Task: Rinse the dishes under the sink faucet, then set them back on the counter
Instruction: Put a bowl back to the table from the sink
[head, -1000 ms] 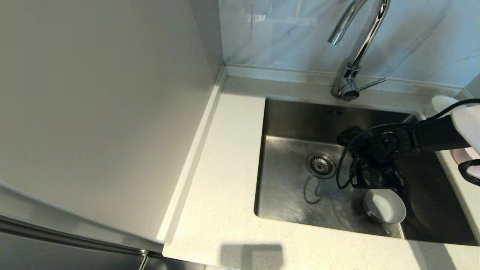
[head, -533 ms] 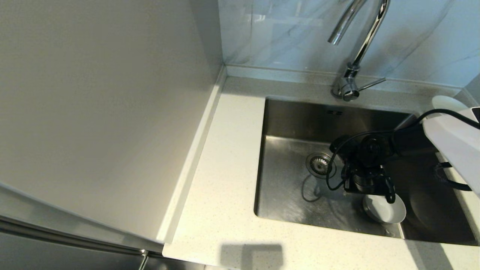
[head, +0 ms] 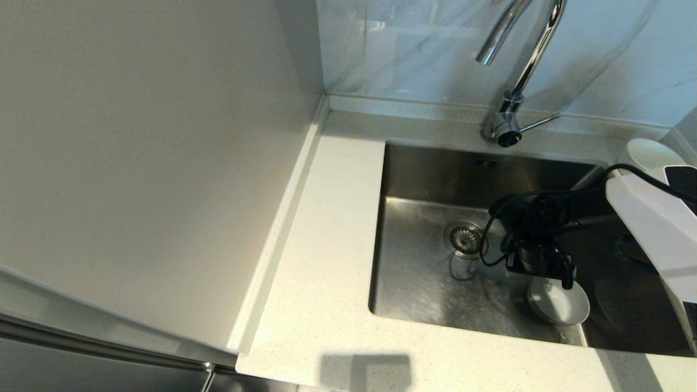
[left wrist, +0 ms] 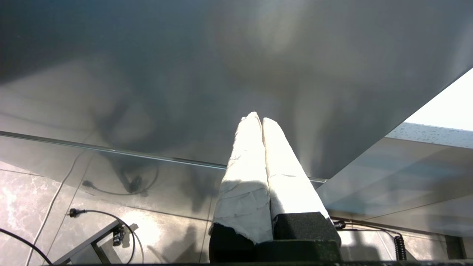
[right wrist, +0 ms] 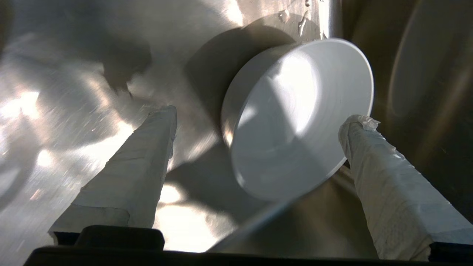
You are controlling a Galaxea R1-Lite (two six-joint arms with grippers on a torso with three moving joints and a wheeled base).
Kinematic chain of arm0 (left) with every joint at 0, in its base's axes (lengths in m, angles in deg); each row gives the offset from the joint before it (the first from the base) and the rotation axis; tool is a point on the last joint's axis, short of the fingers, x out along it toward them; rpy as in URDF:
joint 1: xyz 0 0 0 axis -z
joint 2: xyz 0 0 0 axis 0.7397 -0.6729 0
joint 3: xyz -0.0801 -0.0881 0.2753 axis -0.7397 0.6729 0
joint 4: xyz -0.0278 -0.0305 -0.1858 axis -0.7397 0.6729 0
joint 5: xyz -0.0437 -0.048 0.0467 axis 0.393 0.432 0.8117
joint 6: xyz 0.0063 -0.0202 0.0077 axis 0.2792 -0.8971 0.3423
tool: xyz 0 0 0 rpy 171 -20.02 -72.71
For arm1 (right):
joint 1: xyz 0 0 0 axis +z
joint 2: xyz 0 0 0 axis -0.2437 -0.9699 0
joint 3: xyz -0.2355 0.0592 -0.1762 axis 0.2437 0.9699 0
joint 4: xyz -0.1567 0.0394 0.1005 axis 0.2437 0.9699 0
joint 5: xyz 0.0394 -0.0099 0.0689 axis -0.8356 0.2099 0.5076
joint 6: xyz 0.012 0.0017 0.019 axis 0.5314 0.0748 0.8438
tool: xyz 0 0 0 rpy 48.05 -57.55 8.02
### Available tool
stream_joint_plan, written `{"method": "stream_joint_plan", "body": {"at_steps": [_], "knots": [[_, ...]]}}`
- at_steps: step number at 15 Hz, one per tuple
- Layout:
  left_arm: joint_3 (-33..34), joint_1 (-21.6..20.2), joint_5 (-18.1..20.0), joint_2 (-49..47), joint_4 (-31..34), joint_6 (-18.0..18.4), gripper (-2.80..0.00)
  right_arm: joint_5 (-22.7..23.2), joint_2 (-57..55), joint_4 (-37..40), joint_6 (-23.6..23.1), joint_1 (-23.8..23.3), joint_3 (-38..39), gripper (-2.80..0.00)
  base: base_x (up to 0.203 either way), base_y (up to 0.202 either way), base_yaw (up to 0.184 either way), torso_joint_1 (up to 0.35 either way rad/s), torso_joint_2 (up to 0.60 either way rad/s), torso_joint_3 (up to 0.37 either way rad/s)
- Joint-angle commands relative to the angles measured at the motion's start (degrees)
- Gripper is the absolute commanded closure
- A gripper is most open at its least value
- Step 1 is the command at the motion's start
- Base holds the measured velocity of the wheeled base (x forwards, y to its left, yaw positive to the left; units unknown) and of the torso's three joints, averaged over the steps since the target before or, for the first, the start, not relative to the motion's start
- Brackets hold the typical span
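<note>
A pale grey-white bowl lies tilted in the sink, near its front wall. My right gripper hangs open just above the bowl's far rim. In the right wrist view the bowl lies between and beyond the spread fingertips of the gripper, with one fingertip close beside its rim; I cannot tell if they touch. A white bowl stands on the counter at the back right. The pink bowl is hidden. My left gripper is shut and empty, parked in front of the tall steel cabinet.
The chrome faucet arches over the sink's back edge, its lever pointing right. The drain strainer lies left of the gripper. Bare counter runs along the sink's left, against a tall cabinet panel.
My right arm has swung further in over the sink and the gripper has dropped closer to the grey-white bowl, now covering its far rim. The bowl has stayed put.
</note>
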Motion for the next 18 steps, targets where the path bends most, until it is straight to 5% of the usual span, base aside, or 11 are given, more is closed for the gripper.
{"method": "stream_joint_plan", "body": {"at_steps": [1,4,5,18], "knots": [[0.0,0.0,0.1,0.2,0.0,0.0,0.00,0.5,-2.3,0.2,0.2,-1.3,-0.9,-2.80,0.000,0.000,0.000,0.000,0.00,0.000],[0.0,0.0,0.0,0.2,0.0,0.0,0.00,0.8,-3.5,0.1,0.1,-2.2,-2.1,-2.80,0.000,0.000,0.000,0.000,0.00,0.000],[0.0,0.0,0.0,0.2,0.0,0.0,0.00,0.9,-3.7,0.1,0.1,-2.3,-2.6,0.00,0.000,0.000,0.000,0.000,0.00,0.000],[0.0,0.0,0.0,0.2,0.0,0.0,0.00,4.2,1.9,0.2,0.6,-2.2,3.9,0.00,0.000,0.000,0.000,0.000,0.00,0.000]]}}
